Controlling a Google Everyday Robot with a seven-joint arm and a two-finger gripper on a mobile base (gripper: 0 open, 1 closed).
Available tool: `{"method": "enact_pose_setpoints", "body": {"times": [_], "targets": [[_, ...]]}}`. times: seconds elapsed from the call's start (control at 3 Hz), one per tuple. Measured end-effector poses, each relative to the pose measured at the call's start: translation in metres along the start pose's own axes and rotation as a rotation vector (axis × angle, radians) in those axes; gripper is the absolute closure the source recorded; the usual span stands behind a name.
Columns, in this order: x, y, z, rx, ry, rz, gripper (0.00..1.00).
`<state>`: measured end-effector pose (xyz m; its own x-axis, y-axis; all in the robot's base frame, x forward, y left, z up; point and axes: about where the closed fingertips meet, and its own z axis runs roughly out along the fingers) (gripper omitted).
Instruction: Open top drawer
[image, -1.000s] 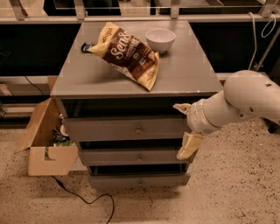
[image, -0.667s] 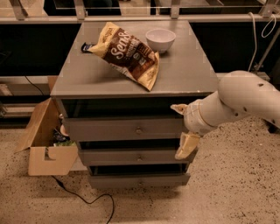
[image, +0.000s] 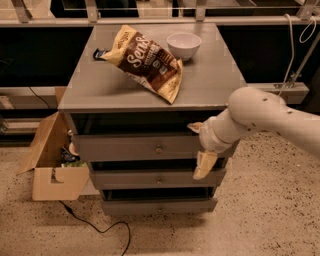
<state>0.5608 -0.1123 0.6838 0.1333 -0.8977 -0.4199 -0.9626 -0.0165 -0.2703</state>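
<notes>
step: approach | my gripper (image: 200, 146) spread wide by front-right corner of table (image: 215, 85) | next: shift left, pinch top drawer (image: 125, 148) knob (image: 159, 149)

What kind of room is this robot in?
Probably a lab or workshop: a speckled floor, a loose cable and a cardboard box. The gripper is in front of the top drawer.

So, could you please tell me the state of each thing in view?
top drawer: looks shut, knob untouched
gripper: fingers open, before the top drawer's right end
chip bag: lying on the cabinet top
bowl: upright, looks empty
cardboard box: flaps open
</notes>
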Motion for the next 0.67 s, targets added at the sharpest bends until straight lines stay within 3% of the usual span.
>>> {"method": "enact_pose_setpoints", "body": {"times": [0.67], "targets": [[0.02,-0.031,0.038,-0.025,0.033,0.013,0.0]]}}
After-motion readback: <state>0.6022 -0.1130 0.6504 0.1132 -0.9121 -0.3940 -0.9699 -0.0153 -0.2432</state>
